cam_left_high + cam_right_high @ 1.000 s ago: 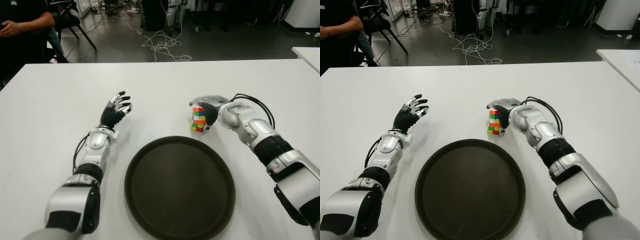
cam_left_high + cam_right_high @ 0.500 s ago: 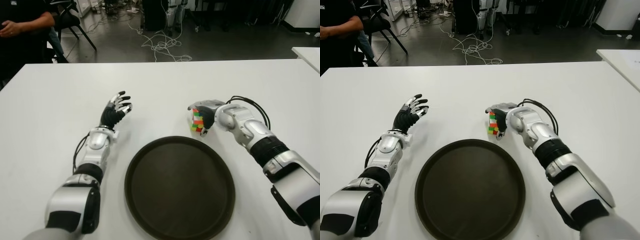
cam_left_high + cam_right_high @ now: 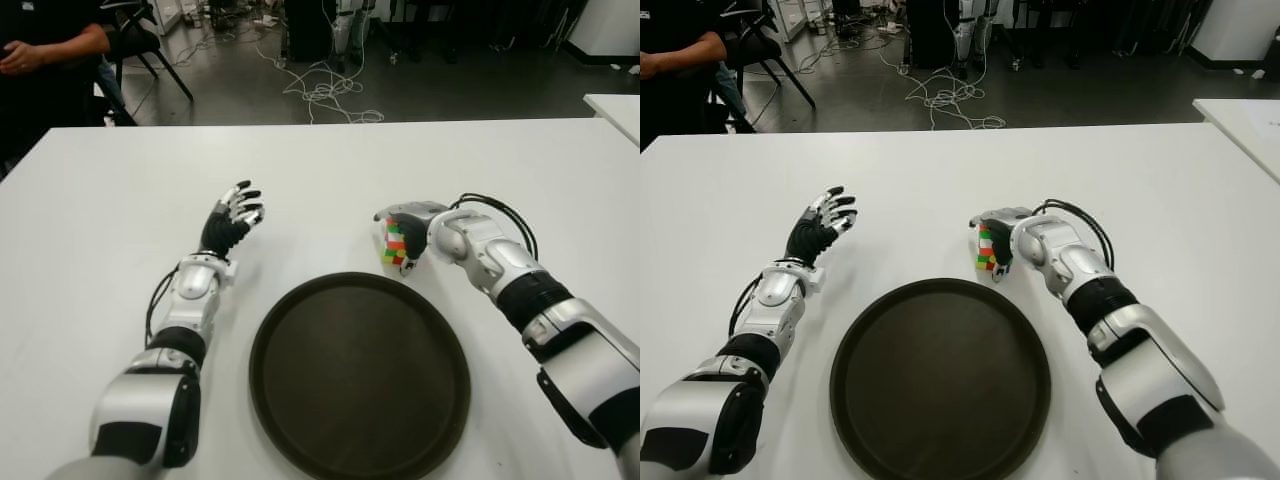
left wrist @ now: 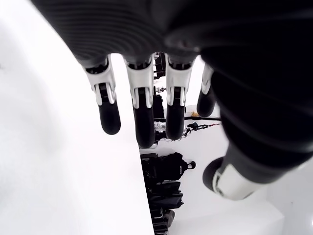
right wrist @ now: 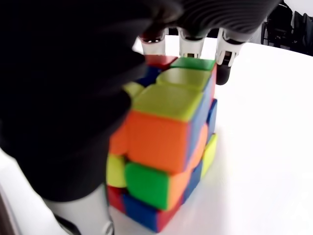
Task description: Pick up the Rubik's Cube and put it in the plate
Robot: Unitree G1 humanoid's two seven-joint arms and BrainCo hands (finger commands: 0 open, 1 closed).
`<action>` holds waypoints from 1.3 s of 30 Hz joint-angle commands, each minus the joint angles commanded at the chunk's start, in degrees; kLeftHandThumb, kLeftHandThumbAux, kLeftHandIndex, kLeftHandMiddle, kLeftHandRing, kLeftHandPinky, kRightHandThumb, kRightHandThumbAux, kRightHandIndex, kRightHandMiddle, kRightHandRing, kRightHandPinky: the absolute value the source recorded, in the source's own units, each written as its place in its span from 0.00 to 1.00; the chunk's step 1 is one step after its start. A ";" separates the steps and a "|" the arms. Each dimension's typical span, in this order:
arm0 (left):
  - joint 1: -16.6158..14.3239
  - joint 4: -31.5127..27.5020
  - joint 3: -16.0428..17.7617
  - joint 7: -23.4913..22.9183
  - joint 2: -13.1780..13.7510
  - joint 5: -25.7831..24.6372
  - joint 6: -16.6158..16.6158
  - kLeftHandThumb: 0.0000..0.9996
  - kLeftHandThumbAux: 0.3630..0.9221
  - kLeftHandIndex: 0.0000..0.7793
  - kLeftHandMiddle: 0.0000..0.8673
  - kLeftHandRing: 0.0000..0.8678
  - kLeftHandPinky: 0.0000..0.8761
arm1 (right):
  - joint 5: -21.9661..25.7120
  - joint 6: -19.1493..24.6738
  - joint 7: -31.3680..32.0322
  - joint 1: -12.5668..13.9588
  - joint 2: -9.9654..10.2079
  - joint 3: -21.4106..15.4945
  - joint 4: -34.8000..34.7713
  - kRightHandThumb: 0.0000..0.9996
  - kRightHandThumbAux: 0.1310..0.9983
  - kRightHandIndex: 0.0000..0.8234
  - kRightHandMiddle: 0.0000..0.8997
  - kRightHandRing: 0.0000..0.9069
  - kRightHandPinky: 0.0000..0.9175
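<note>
A lab floor strewn with cables (image 3: pixel 325 95) lies beyond the white table (image 3: pixel 120 200). In the left eye view, the cube (image 3: pixel 396 242) is within the open right hand (image 3: pixel 412 232) just beyond the far right rim of the plate (image 3: pixel 360 375); the left hand (image 3: pixel 230 220) shows to the plate's far left. In the right eye view, the cube is seen where it was a second ago. In the left wrist view, the fingers (image 4: pixel 142 110) are spread and hold nothing. In the right wrist view, fingers are open behind the cube, with the thumb on its near side, while it still touches the table. It is judged light, rigid, smooth-faced; opposite flat faces are best gripped.
</note>
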 joint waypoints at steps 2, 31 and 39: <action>0.01 0.01 -0.06 0.07 0.03 0.08 0.02 0.20 0.63 0.14 0.24 0.24 0.23 | 0.05 0.07 -0.08 -0.16 0.18 0.07 0.56 0.00 0.87 0.09 0.09 0.09 0.09; 0.35 -0.46 -0.05 -0.02 0.59 0.04 0.44 0.19 0.58 0.14 0.24 0.24 0.22 | 2.36 -3.87 -18.02 -1.11 2.01 -2.40 10.53 0.25 0.88 0.32 0.34 0.33 0.40; 0.30 -0.22 -0.11 0.77 0.59 0.25 0.78 0.18 0.58 0.13 0.24 0.24 0.22 | 3.36 -5.16 -29.72 -1.30 3.06 -3.95 15.07 0.68 0.71 0.49 0.56 0.57 0.59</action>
